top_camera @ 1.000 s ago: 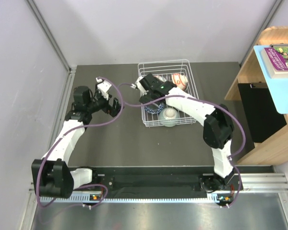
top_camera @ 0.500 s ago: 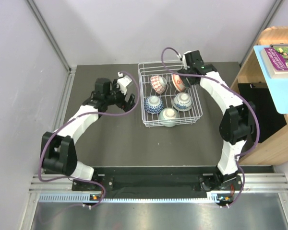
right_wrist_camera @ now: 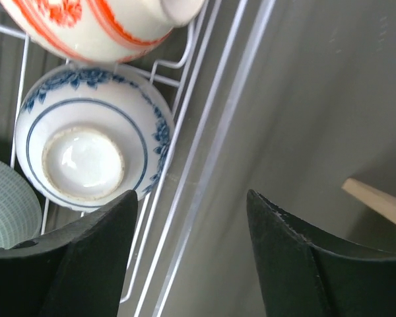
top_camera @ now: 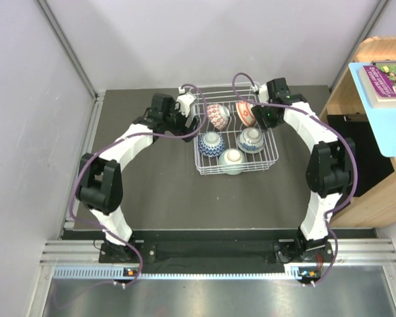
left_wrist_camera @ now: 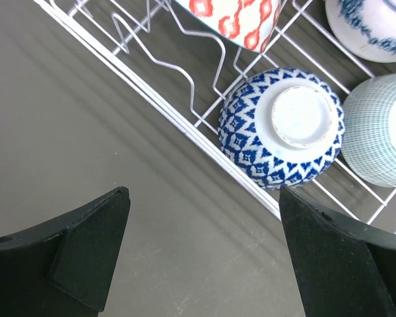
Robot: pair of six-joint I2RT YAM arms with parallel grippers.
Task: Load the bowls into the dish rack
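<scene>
Seen from overhead, all five bowls sit inside the dish rack (top_camera: 226,86). One orange-red bowl (top_camera: 217,115) is at 11 o'clock and the second orange-red bowl (top_camera: 245,113) at 1. The blue diamond bowl (top_camera: 211,143) is at 8, the blue floral bowl (top_camera: 251,140) at 4 and the pale green bowl (top_camera: 231,160) at 6. Both arms are extended to the rack's far sides, the left at 10 and the right at 2.

That view does not show the jaws, but the wrist cameras do. The left gripper (left_wrist_camera: 203,198) is spread wide and empty over bare table (left_wrist_camera: 86,99), just outside the rack's rail. The diamond bowl lies upside down at its 2 o'clock, foot ring up. The right gripper (right_wrist_camera: 191,198) has its jaws apart, grasping nothing, and the rack's rim wire crosses the gap. The floral bowl lies inverted at its 10 o'clock.
</scene>
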